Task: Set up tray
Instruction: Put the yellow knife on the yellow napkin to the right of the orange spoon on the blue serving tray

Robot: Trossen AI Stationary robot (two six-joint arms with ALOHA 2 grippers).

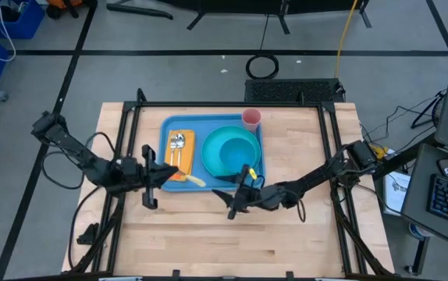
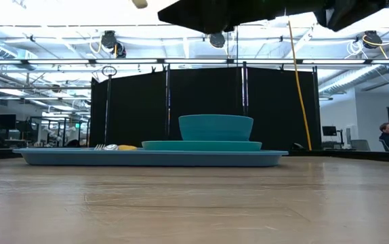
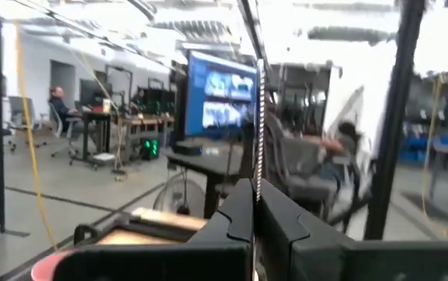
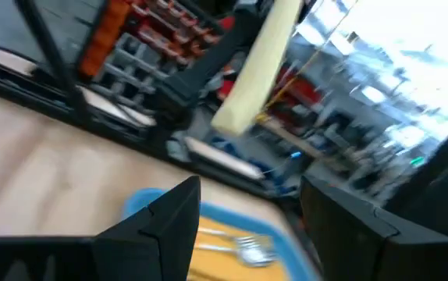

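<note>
From above, the tray lies on the far half of the wooden bench, its long axis running across from left to right. On it sit a round teal plate carrying a teal bowl, a pink cup in the far right corner, and a yellow-orange napkin at the left end with a fork and spoon on it. The left hand hangs at the tray's near left corner, fingers pressed together on a thin utensil with a yellow handle. The right hand hovers well above the tray's near edge, fingers spread apart and empty.

Level with the bench, the tray shows edge-on as a low flat strip, the plate and bowl stacked above it, the cutlery at its left end.

The left wrist view shows the closed fingers and the cup's rim.

The right wrist view shows the spread fingers over the tray, with the fork and spoon beyond them.
</note>
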